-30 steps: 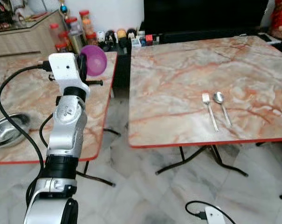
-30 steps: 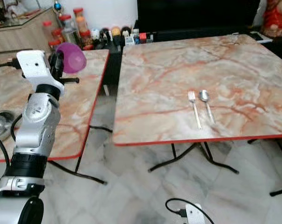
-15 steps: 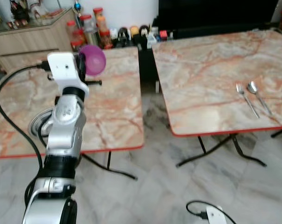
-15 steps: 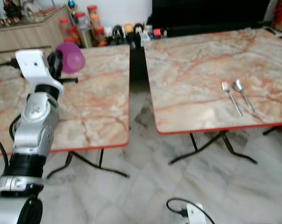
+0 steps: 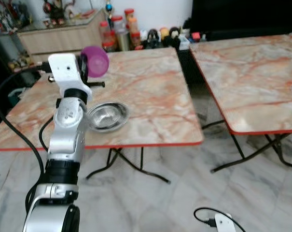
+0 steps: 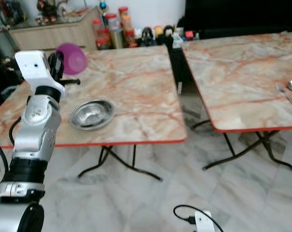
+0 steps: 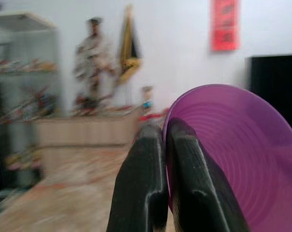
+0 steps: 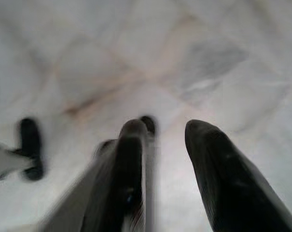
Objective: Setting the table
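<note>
Left gripper (image 7: 166, 130) raised, pinching purple bowl (image 7: 232, 159) rim

- The bowl (image 5: 95, 61) pinched in my left gripper (image 7: 166, 140) is purple.
- My fingers (image 7: 141, 183) are black, my arm (image 5: 66, 140) silver and white.
- Both tables (image 5: 150, 96) are pink-orange marble with red edges.
- The dish (image 5: 107, 116) is shiny steel.
- The floor (image 5: 184, 193) is grey-white marble.

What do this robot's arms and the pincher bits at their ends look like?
The left arm is built of rounded silver segments joined by black rings, topped by a boxy white wrist housing. A black cable loops alongside it. Each tool has two long, smooth black fingers, rounded at the tips; the right tool matches.
</note>
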Robot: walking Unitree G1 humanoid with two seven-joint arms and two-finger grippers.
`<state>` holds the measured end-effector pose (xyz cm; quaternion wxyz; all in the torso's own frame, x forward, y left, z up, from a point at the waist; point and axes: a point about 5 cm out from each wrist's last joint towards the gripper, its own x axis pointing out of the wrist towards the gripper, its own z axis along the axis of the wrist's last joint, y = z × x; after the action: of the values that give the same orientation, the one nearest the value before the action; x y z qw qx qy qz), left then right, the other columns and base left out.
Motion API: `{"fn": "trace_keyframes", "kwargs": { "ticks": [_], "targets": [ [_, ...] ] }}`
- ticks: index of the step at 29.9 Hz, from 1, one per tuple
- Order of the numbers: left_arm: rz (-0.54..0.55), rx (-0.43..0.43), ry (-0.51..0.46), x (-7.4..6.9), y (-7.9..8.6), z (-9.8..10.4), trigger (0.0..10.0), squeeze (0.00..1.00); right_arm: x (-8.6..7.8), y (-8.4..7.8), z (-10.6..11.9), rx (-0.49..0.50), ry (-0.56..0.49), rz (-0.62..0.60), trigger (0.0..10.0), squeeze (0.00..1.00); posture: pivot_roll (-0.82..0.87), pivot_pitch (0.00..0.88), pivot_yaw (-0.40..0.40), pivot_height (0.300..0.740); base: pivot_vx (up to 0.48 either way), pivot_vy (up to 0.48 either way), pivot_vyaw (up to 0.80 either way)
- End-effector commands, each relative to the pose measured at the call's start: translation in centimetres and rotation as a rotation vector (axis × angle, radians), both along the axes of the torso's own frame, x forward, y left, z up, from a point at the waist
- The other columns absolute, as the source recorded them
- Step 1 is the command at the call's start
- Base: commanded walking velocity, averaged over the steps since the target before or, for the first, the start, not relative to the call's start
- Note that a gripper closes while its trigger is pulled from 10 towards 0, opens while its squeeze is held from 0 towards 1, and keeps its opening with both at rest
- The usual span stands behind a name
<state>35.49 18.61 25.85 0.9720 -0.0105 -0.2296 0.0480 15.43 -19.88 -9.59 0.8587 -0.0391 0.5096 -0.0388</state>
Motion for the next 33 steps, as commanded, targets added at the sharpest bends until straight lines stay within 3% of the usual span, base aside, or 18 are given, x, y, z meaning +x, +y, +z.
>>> {"fn": "trace_keyframes", "kwargs": {
  "ticks": [1,16,23,33],
  "targets": [
    [0.016,0.018,-0.016,0.0,0.0,0.7,10.0,0.0,0.1,-0.1,0.1,0.0,-0.008,-0.004,10.0,0.0,-0.01,0.032,0.059,0.74,0.0,0.48,0.0],
    [0.018,0.024,-0.014,-0.1,0.1,0.7,10.0,0.0,0.1,-0.2,0.1,0.002,-0.006,0.001,10.0,0.0,-0.01,0.04,0.058,0.74,0.0,0.48,0.0],
    [-0.006,0.057,0.008,0.1,-0.7,0.2,10.0,0.0,0.1,-0.2,0.1,0.003,-0.005,-0.002,10.0,0.0,-0.01,0.038,0.057,0.74,0.0,0.0,0.0],
    [-0.027,0.042,-0.002,-0.1,-0.8,0.4,10.0,0.0,0.1,-0.1,0.1,0.008,-0.011,-0.008,10.0,0.0,-0.01,0.033,0.058,0.74,0.09,0.0,0.0]
  ]
}}
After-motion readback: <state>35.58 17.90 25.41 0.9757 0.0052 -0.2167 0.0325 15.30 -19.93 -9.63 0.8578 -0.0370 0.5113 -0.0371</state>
